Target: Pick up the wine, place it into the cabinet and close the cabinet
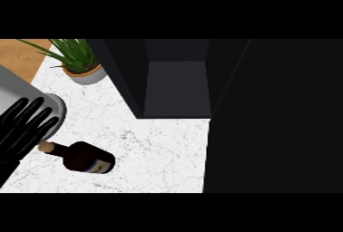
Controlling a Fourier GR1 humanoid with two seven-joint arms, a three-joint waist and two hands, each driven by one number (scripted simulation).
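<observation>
Wine bottle of dark glass with cork stopper and pale label [85, 157] lies on its side on white marbled table [161, 149], cork end just beside my left hand [25, 129]. Fingers [36, 115] straight, open, holding nothing. Dark cabinet [175, 88], interior showing, stands farther back, apart from bottle.

So the bottle [84, 157] lies on the counter [161, 149], near left, neck toward the left hand [25, 127] just beside it. The plant [79, 61] sits far left, the cabinet [178, 86] right of that.
</observation>
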